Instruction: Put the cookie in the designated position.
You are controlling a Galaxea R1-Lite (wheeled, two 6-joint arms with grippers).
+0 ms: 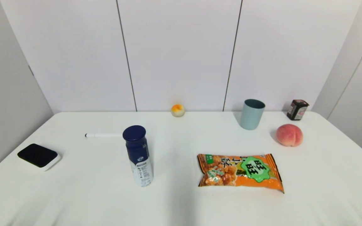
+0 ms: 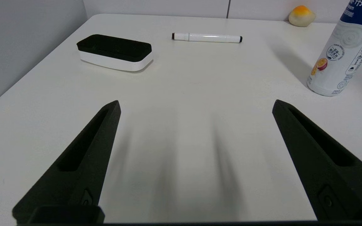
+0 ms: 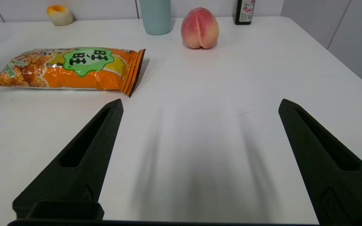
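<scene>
- I see a black-topped white eraser [image 1: 39, 156] at the far left of the desk [image 1: 74, 201], with a white marker [image 1: 103, 135] lying farther back beside it.
- My left end effector [image 2: 195, 108] sits low over bare desk on that side, fingers spread wide and holding nothing; it is out of the head view.
- A tall blue-capped bottle [image 1: 138, 155] stands upright left of centre. I judge it the main hazard: a sideways sweep with the bag could knock it over.
- A small orange-white ball [image 1: 178, 110] rests at the back edge, against the wall.
- The cookie bag [image 1: 240, 171] lies flat at centre-right near the front, untouched.
- A blue-grey cup [image 1: 251, 114], a peach [image 1: 289, 135] and a dark jar [image 1: 297, 110] sit behind it to the right.
- My right end effector [image 3: 200, 104] hovers near the bag's crimped end, fingers wide apart and empty.
- The foil looks slippery and flat; I reckon a shallow pinch could slide off or only drag it. No marked target shows, so misplacing is a risk.
</scene>
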